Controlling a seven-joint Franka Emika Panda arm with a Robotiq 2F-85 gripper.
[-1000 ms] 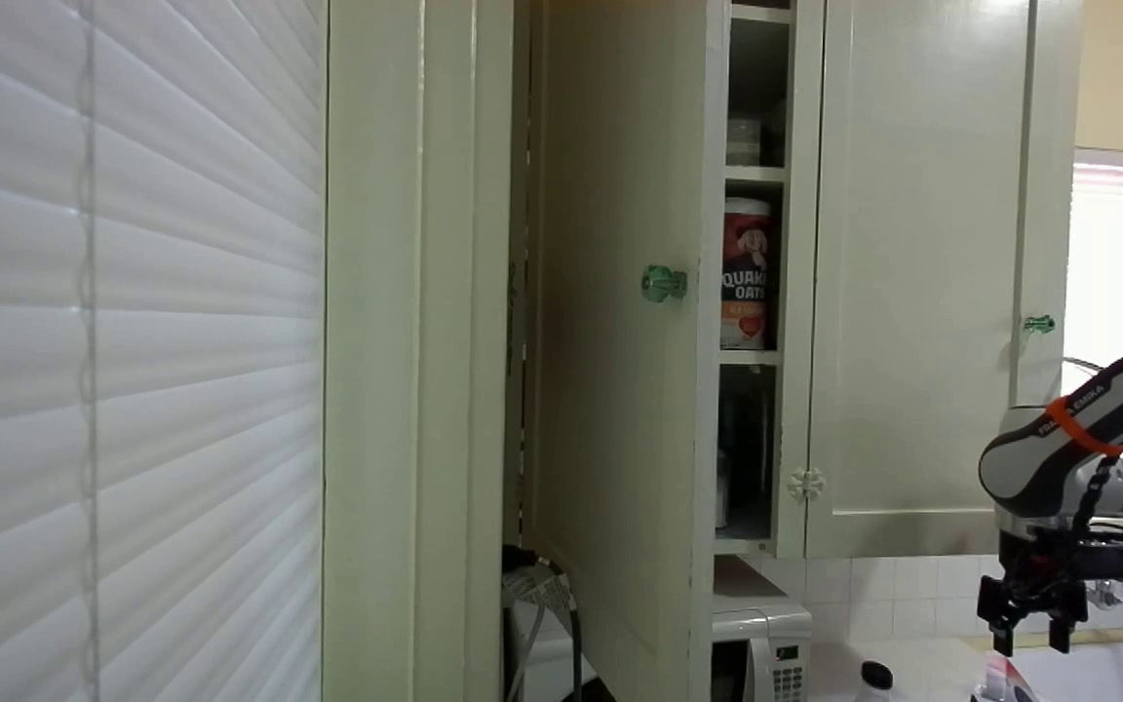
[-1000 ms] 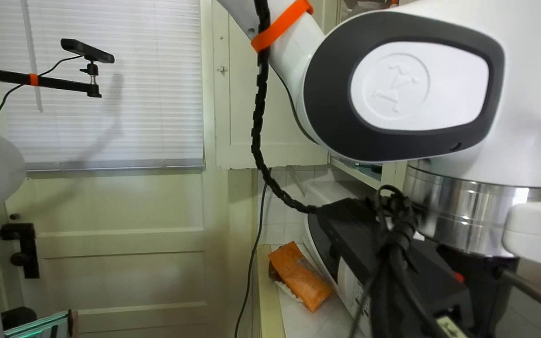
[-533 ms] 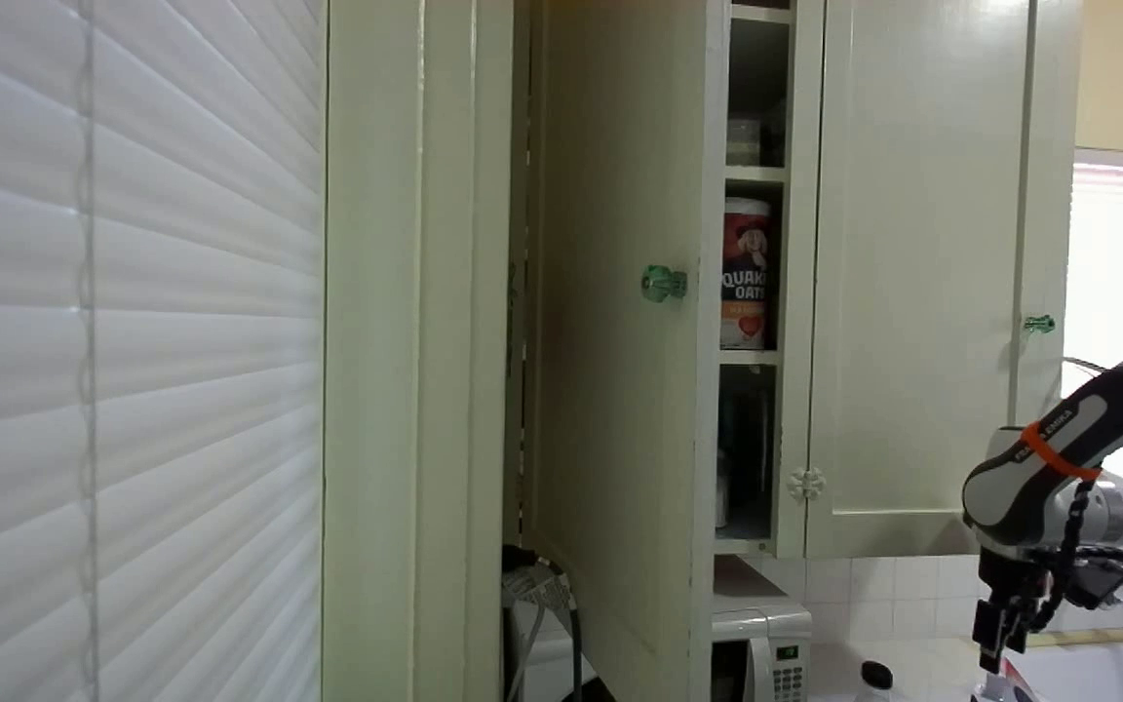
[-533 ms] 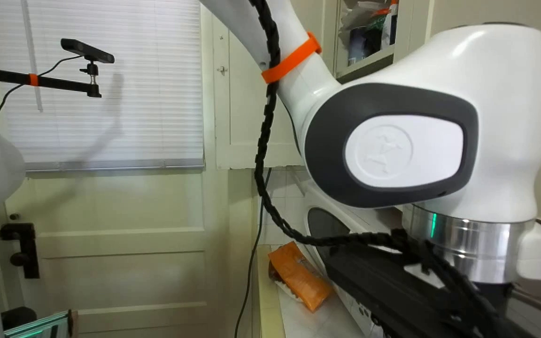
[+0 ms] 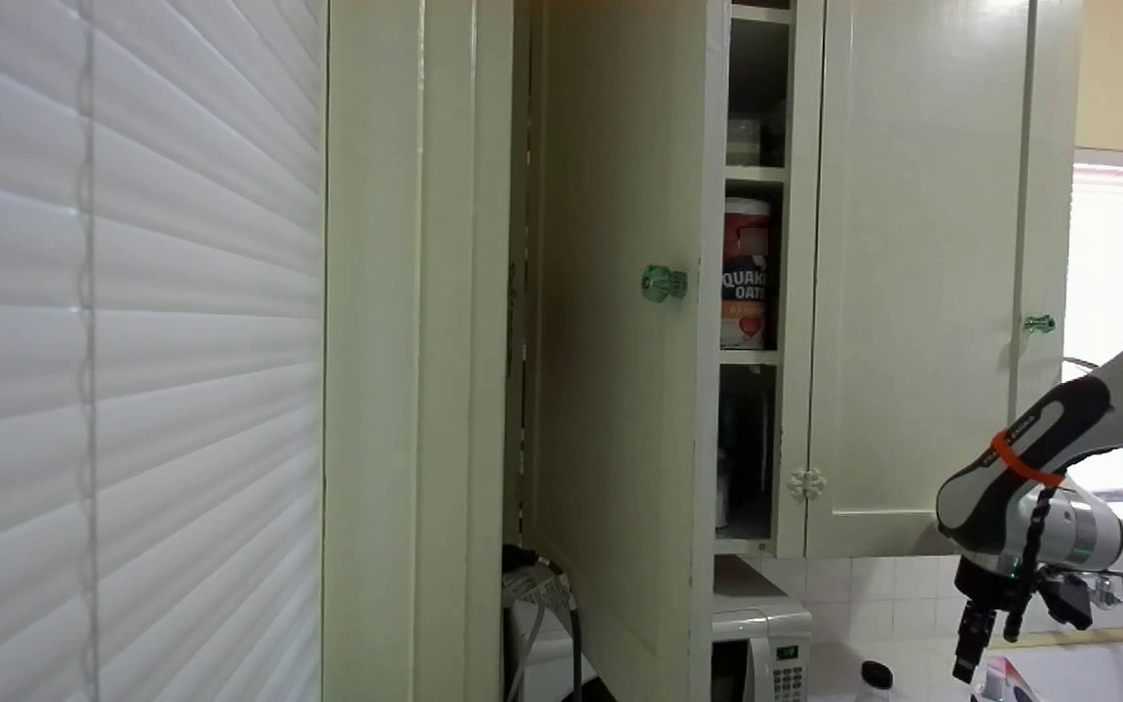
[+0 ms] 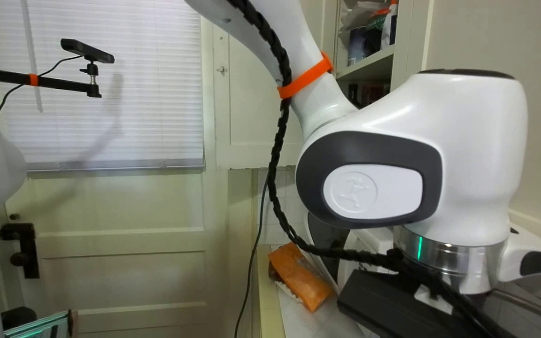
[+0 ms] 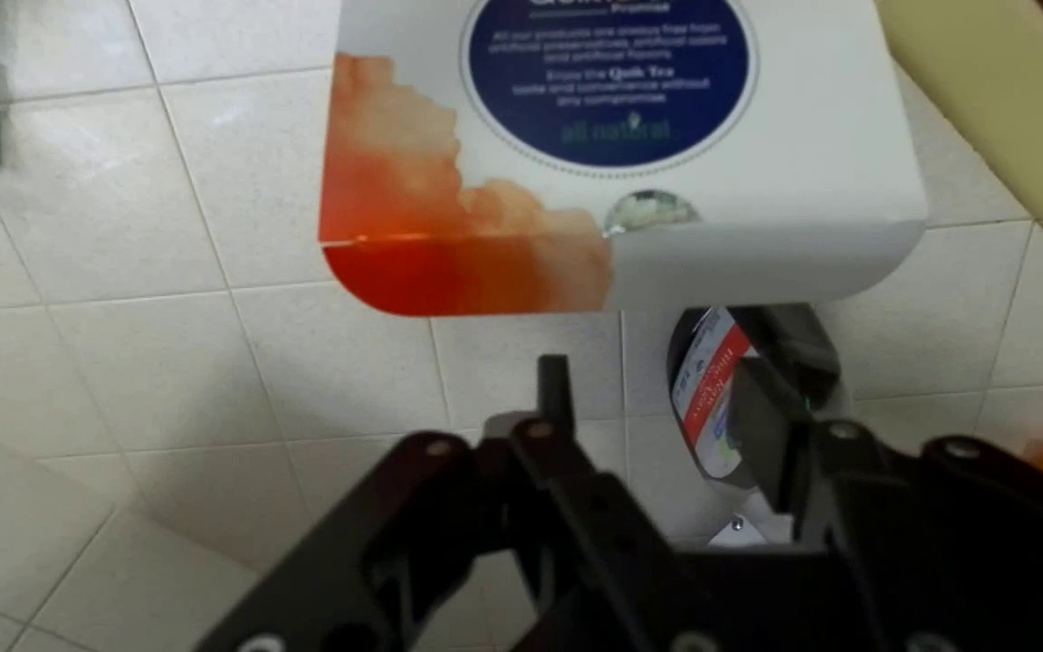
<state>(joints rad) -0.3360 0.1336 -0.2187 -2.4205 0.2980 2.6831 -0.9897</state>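
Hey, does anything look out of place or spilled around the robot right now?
No spill shows. The tea box looks partly opened: its rounded end flap sticks out, apparently untucked. Also, in an exterior view, the cabinet door stands open, exposing the oats canister.

On my wrist view I read "Promise", "Quik Tea" and "all natural" on the box — lettering on the bottle is too blurred — and in an exterior view "QUAK" and "OATS" on the canister
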